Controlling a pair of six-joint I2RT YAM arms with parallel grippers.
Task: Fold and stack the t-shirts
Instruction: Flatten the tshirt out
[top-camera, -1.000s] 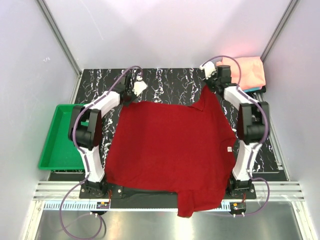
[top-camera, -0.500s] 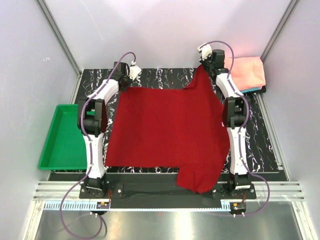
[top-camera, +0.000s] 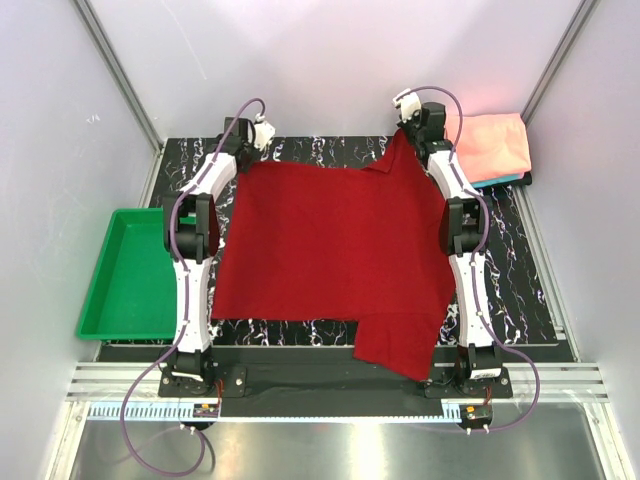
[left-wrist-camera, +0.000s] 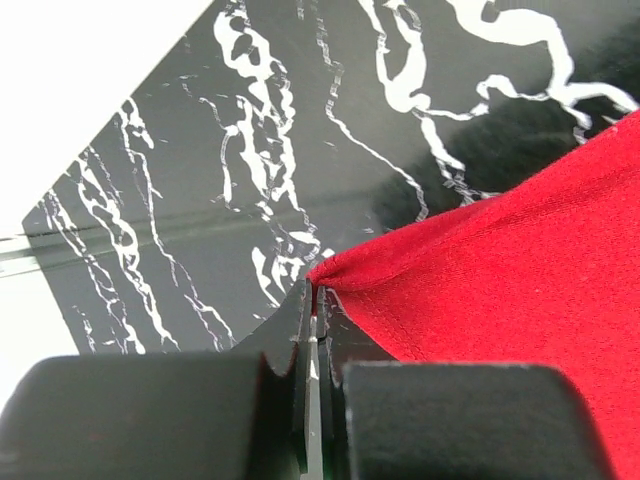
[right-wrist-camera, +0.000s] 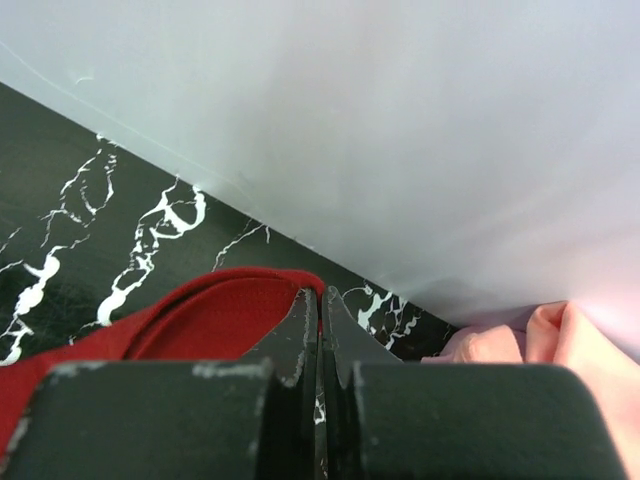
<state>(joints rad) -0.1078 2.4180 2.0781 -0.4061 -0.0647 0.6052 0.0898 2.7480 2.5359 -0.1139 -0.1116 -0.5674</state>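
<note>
Dark red t-shirt (top-camera: 330, 240): spread flat mid-tabletop (top-camera: 320, 150), one sleeve reaching the near edge at 5 o'clock. Left tool (left-wrist-camera: 312, 300): pinched tight on its 11 o'clock corner. Right tool (right-wrist-camera: 320, 300): clamped on its 1 o'clock corner. Salmon-pink t-shirt (top-camera: 497, 145): folded, 2 o'clock.

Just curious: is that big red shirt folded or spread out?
Spread: the dark red t-shirt lies open across the table, one sleeve overhanging the near edge.
</note>
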